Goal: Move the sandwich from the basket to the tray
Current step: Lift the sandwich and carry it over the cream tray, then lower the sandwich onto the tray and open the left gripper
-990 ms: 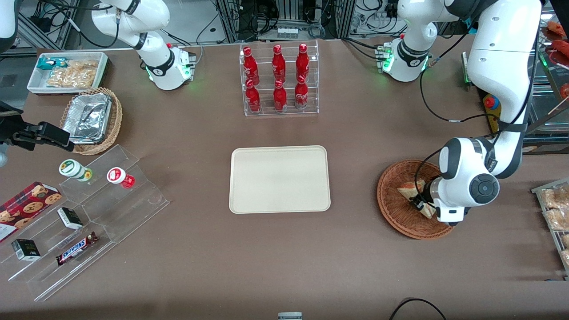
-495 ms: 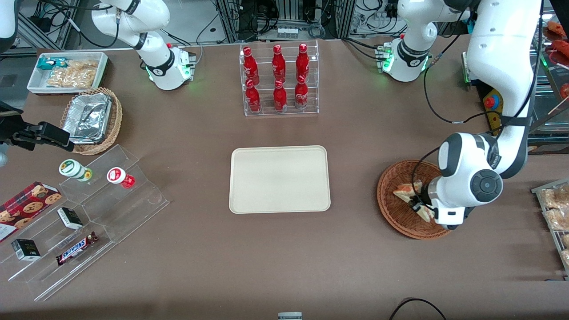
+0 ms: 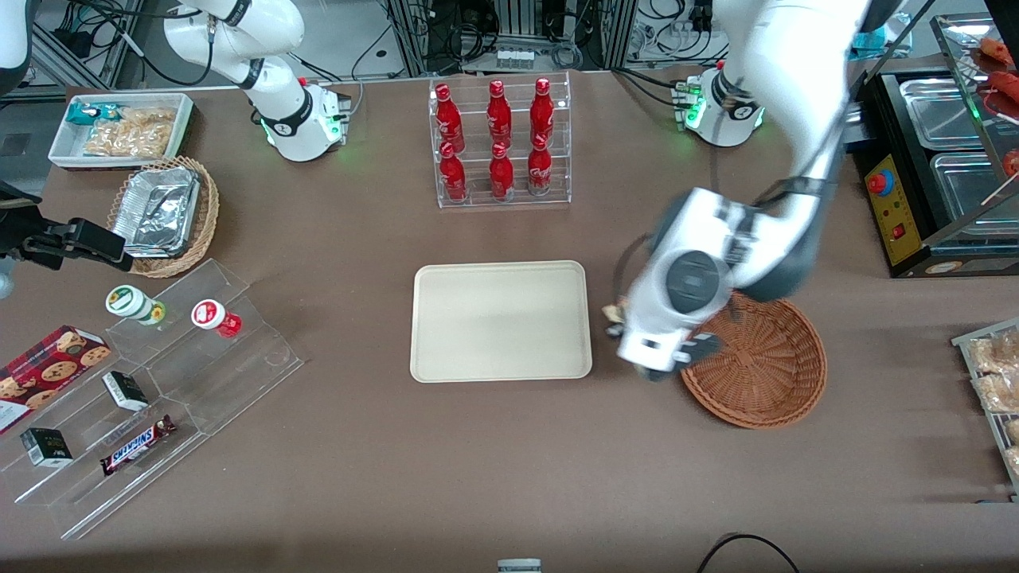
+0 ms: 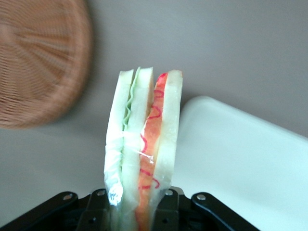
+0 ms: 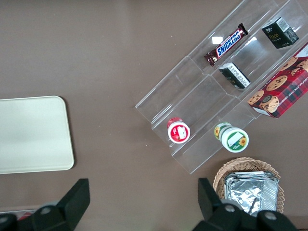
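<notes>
Two views worth reading. From the front: gripper [image 3: 614, 322] clear of the wicker basket [image 3: 764, 382], hanging over the worktop [image 3: 509, 477] at about three o'clock of the cream tray [image 3: 500, 321], just beside its rim; basket now bare. From the left wrist: sandwich [image 4: 143, 149] pinched upright between the fingers [image 4: 167, 211], cut edge showing, tray [image 4: 240, 163] close below. Mid-carry, apparently. Next: onward toward nine o'clock over the tray, down, then release.

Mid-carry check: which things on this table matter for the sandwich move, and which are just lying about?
In the job:
sandwich, clamped in the gripper between basket and tray
basket
tray

Lying about:
cola bottle rack
foil containers
Snickers bar
cookie box
</notes>
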### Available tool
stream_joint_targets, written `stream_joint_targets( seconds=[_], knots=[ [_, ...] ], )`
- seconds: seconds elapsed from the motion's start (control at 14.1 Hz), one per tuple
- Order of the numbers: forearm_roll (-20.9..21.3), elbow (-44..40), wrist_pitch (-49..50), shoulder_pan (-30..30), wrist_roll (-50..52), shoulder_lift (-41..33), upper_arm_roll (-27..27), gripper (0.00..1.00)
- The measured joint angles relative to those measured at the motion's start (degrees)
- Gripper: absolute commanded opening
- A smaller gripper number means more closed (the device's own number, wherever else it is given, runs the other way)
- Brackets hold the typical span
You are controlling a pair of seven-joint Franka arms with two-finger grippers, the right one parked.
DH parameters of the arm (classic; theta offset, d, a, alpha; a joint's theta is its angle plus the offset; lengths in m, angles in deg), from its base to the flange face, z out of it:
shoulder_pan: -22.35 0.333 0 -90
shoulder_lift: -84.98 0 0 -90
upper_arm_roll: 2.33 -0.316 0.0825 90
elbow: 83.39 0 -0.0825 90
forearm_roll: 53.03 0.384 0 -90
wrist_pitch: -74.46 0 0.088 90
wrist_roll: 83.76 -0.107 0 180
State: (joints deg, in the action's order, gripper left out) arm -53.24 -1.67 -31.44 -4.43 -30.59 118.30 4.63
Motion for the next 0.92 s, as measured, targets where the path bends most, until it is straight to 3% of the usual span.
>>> stream_joint_targets(
  seconds=[0.35, 0.85, 0.92],
  knots=[
    [0.02, -11.23, -2.06, -9.75, 0.06, 12.42, -0.02, 0.28],
    [0.05, -14.57, -7.26, -14.65, -4.78, 20.37, -0.01, 0.31],
    [0.05, -14.6, -7.25, -14.64, -5.24, 20.37, -0.05, 0.53]
  ],
)
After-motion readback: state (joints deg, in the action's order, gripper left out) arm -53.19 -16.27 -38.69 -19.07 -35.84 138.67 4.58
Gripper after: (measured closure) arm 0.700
